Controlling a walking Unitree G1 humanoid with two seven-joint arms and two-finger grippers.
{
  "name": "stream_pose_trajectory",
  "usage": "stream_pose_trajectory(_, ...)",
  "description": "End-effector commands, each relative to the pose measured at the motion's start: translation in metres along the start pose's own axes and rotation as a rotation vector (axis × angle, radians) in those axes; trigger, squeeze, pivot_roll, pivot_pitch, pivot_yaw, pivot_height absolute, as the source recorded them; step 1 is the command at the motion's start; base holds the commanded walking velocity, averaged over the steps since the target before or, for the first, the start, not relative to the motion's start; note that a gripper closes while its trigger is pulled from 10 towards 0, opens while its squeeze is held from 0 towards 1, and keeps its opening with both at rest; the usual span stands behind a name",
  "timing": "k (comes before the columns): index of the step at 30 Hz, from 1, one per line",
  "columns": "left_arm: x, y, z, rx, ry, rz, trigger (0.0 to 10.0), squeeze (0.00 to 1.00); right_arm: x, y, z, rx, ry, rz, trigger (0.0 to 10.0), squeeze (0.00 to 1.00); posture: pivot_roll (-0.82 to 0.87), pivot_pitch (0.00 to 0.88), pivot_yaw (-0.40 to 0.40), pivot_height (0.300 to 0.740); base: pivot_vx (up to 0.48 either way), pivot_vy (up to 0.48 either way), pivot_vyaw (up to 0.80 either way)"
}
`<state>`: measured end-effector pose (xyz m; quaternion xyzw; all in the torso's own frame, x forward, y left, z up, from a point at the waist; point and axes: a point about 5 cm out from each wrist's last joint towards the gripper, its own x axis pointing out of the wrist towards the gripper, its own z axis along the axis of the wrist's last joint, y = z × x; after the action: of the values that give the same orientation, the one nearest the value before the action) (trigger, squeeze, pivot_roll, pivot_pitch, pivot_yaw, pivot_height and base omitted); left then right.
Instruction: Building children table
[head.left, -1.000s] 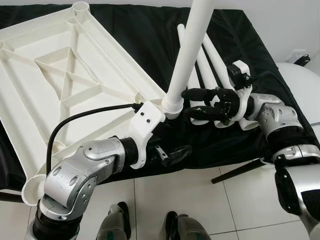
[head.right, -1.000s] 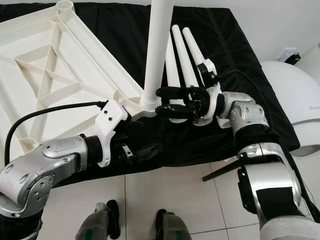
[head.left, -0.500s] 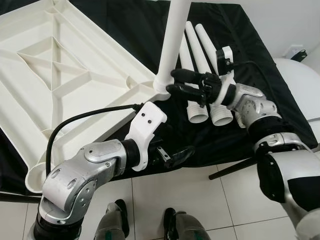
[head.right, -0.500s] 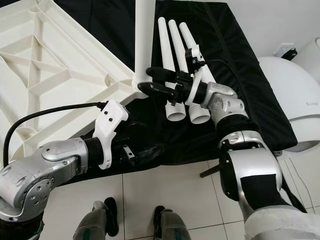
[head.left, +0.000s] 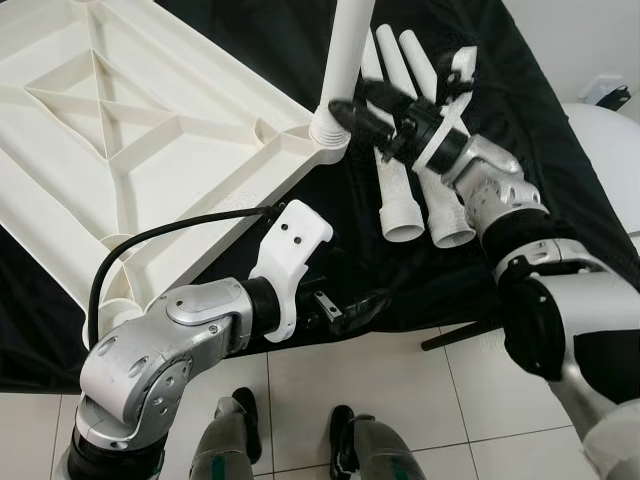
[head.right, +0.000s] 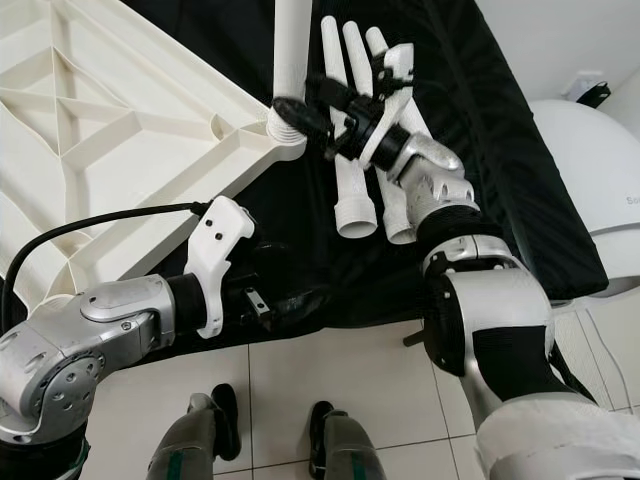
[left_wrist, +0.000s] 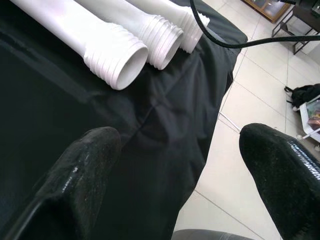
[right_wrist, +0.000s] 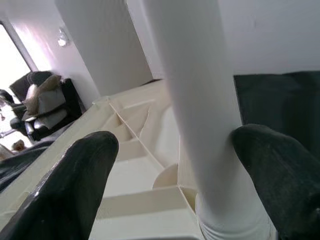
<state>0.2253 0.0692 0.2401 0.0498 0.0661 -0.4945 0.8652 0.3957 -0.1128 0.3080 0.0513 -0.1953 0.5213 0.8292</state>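
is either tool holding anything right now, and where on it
The right tool reaches around the upright white leg just above its threaded base, with one finger against it; a firm grip cannot be told. The left tool is open and holds nothing.

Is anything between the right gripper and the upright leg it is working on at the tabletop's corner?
Nothing visible does. The right gripper is already at the base of the upright leg, one finger against it, where it meets the tabletop corner socket.

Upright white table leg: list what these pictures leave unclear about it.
- Upright white plastic table leg: its top is cut off by the eye views' upper edge.
- Its threaded end in the white ribbed tabletop's corner socket: depth hidden by the socket rim.
- Right gripper: whether either finger touches the leg is unclear.
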Motion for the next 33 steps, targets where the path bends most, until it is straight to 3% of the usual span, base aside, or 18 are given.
stream_pose_trajectory(1, -0.001, -0.004, -0.002, -0.004, 0.009, -0.018, 10.0, 0.0, -0.001, 0.003, -0.004, 0.019, -0.01, 0.035, 10.0, 0.0, 0.06, 0.328, -0.087, 0.74, 0.0, 0.0, 0.0)
stream_pose_trajectory(5, -0.002, 0.004, -0.001, 0.001, 0.002, 0.031, 10.0, 0.0, -0.005, 0.011, -0.003, 0.02, -0.03, 0.155, 10.0, 0.0, 0.06, 0.323, -0.084, 0.74, 0.0, 0.0, 0.0)
stream_pose_trajectory(12, -0.002, 0.022, 0.0, -0.002, 0.003, 0.097, 10.0, 0.0, -0.02, 0.017, -0.001, -0.033, -0.04, 0.161, 10.0, 0.0, 0.04, 0.306, -0.069, 0.74, 0.0, 0.0, 0.0)
stream_pose_trajectory(16, -0.001, 0.036, 0.002, 0.015, 0.0, 0.148, 10.0, 0.0, -0.038, 0.023, 0.003, -0.072, -0.087, 0.055, 10.0, 0.0, 0.03, 0.284, -0.048, 0.74, 0.0, 0.0, 0.0)
stream_pose_trajectory(20, -0.001, 0.047, 0.001, 0.031, 0.01, 0.189, 10.0, 0.0, -0.051, 0.029, 0.008, -0.055, -0.136, 0.006, 10.0, 0.0, 0.03, 0.276, -0.042, 0.74, 0.0, 0.0, 0.0)
stream_pose_trajectory(24, -0.002, 0.066, -0.002, 0.078, 0.046, 0.259, 10.0, 0.0, -0.068, 0.056, 0.008, -0.025, -0.165, -0.015, 10.0, 0.0, 0.01, 0.243, -0.016, 0.74, 0.0, 0.0, 0.0)
stream_pose_trajectory(25, -0.002, 0.066, -0.002, 0.078, 0.046, 0.259, 10.0, 0.0, -0.068, 0.056, 0.008, -0.025, -0.165, -0.015, 10.0, 0.0, 0.01, 0.243, -0.016, 0.74, 0.0, 0.0, 0.0)
stream_pose_trajectory(27, 0.0, 0.073, -0.005, 0.101, 0.07, 0.283, 10.0, 0.0, -0.07, 0.066, 0.008, -0.039, -0.215, -0.128, 10.0, 0.0, 0.01, 0.233, -0.011, 0.74, 0.0, 0.0, 0.0)
stream_pose_trajectory(32, 0.001, 0.076, -0.005, 0.116, 0.078, 0.286, 10.0, 0.0, -0.07, 0.069, 0.009, -0.033, -0.22, -0.153, 10.0, 0.0, 0.01, 0.229, -0.01, 0.74, 0.0, 0.0, 0.0)
stream_pose_trajectory(33, 0.001, 0.079, -0.008, 0.118, 0.092, 0.295, 10.0, 0.0, -0.068, 0.076, 0.008, -0.029, -0.219, -0.173, 10.0, 0.0, 0.0, 0.219, 0.002, 0.74, 0.0, 0.0, 0.0)
